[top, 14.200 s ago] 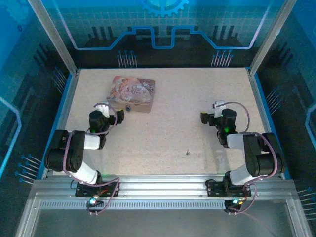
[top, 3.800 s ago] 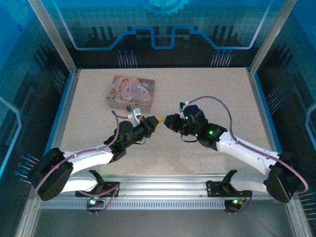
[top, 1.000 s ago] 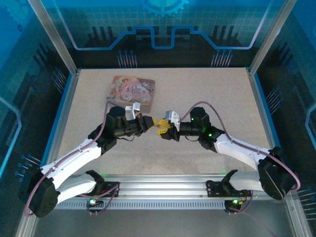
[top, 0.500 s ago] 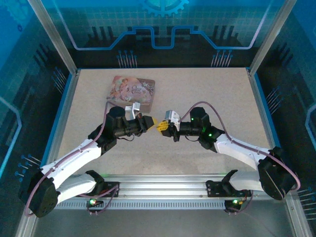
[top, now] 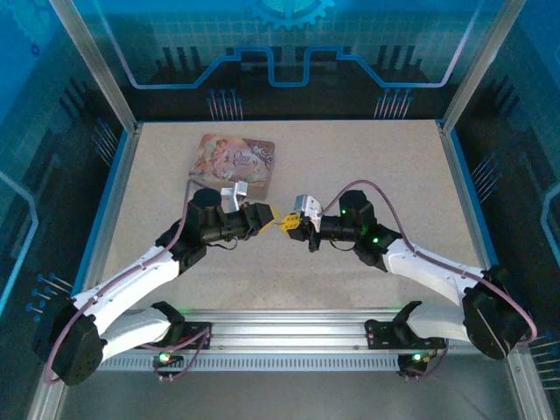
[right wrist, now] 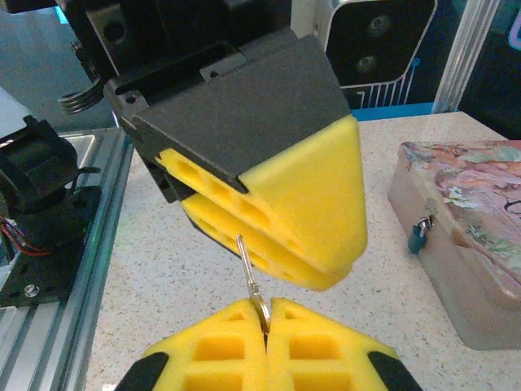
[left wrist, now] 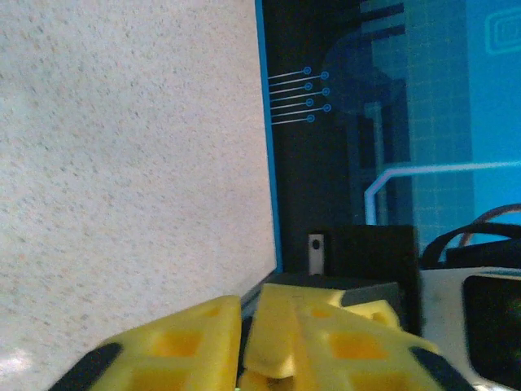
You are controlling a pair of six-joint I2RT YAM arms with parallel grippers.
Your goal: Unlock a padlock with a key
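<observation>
Above the middle of the table [top: 376, 166], your two arms met tip to tip, the left gripper [top: 268, 219] facing the right gripper [top: 290, 226]. From the right wrist view, the right gripper's yellow fingers [right wrist: 203, 350] were pinched together on the lower end of the key [right wrist: 251, 278], a thin silvery sliver standing up out of them. Its upper end ran to the underside of the left gripper's pads [right wrist: 309, 212], which were slightly apart. I could not tell whether they actually held the key or merely touched it. The padlock [right wrist: 418, 236] hung on the front wall of the pink tin [right wrist: 476, 244], which rested on the table well apart from both grippers.

I judged you were mid hand-over or re-grip of the key, with the unlocking itself not begun. Next you needed one gripper to take a firm, square hold with the blade protruding and the other to let go cleanly. Then came a carry to the tin and a fine line-up with the tiny keyhole, likely with the free gripper steadying the lock.
</observation>
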